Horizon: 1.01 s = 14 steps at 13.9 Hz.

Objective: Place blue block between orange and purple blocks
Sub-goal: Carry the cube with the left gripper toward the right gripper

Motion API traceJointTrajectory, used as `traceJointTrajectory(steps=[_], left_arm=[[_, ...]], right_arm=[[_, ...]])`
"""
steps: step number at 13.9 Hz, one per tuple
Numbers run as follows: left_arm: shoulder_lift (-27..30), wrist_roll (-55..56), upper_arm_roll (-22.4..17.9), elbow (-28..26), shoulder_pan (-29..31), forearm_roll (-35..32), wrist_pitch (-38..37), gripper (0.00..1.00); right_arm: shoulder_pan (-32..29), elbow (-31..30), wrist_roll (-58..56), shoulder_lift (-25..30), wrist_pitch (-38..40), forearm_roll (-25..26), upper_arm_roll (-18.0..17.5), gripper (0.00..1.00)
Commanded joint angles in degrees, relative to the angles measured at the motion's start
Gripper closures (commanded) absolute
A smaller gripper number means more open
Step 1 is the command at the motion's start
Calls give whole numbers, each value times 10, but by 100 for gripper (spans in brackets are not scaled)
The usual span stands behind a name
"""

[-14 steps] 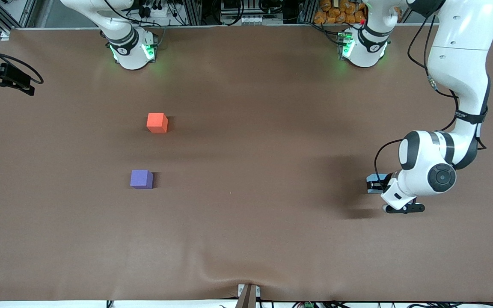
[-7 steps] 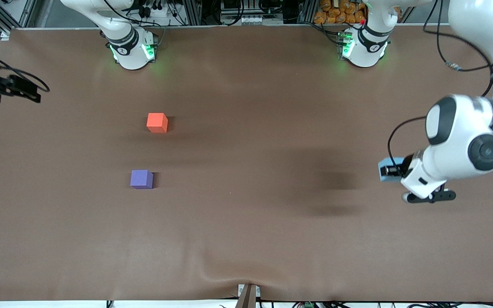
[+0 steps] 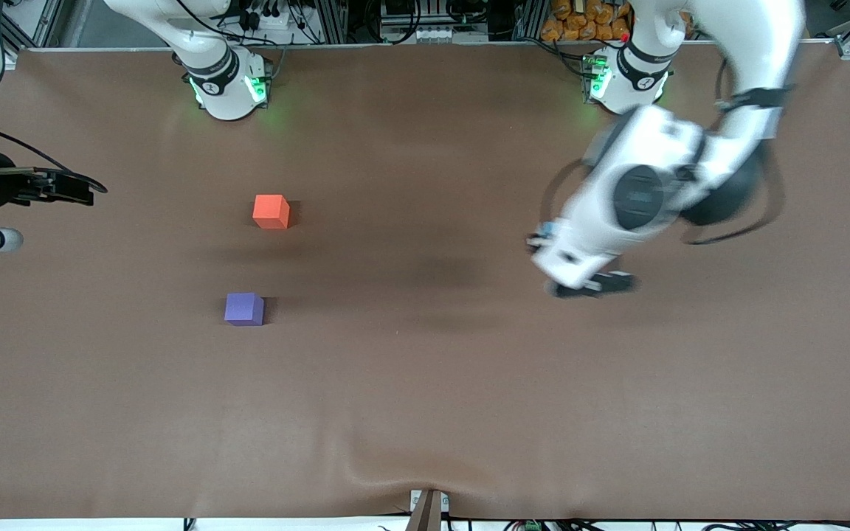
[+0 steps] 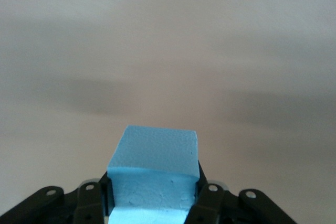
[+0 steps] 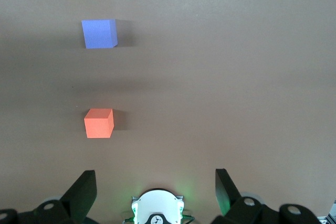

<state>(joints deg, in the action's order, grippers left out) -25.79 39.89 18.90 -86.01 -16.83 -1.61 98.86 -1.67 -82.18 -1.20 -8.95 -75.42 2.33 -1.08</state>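
Observation:
My left gripper (image 3: pixel 543 240) is shut on the light blue block (image 4: pixel 155 171) and holds it in the air over bare table, between the middle and the left arm's end. In the front view the hand hides most of the block. The orange block (image 3: pixel 271 212) and the purple block (image 3: pixel 243 309) sit apart on the table toward the right arm's end, the purple one nearer the front camera. Both also show in the right wrist view, orange (image 5: pixel 98 123) and purple (image 5: pixel 99 33). My right gripper (image 3: pixel 74 190) is open and empty, up in the air at the right arm's end of the table.
The brown cloth-covered table (image 3: pixel 425 383) has a raised wrinkle (image 3: pixel 395 468) at its front edge. The right arm's base (image 3: pixel 226 85) and the left arm's base (image 3: pixel 628 81) stand along the table's back edge. The gap between the orange and purple blocks is bare.
My left gripper has lifted the blue block off the table near the left arm's end and swung it toward the middle. The right hand has shifted slightly farther over the table.

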Motion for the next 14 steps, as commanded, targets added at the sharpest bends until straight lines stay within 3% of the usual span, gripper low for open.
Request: traceJointTrajectory(steps=[1,3,5,8,10,11,12,13,14], left_arm=[[-85,68,-8,73,-80,-9,29,90],[-128,124,-12,84,-131,-10,112,90],[-163,157,-46,87,-197,-12,191,90],[-203,161,-130,88,-297,-11,230,89],[-222,155,-149,88,-323,-11,244,89],[-225,152,-150,88,-325,-11,247,75],[-226,143,-150,88,-325,-11,250,25],[-229,130,-151,87,-327,-15,253,0],[-228,128,-150,85,-333,-19,254,0]], right_arm=[[-12,-12,-3,-8,-21,-12,-8,0],[-11,-52,1,-8,-67,-12,-8,0],[-22,-90,1,-8,-108,-12,-8,0],[-39,-126,1,-8,-134,-55,-7,0],[-38,-142,5,-12,-136,-68,-7,0],[-37,-152,19,-11,-141,-70,-7,0],[-35,-156,36,-11,-143,-75,-7,0],[-31,-162,49,-11,-141,-77,-9,0],[-25,-170,63,-8,-143,-82,-9,0]])
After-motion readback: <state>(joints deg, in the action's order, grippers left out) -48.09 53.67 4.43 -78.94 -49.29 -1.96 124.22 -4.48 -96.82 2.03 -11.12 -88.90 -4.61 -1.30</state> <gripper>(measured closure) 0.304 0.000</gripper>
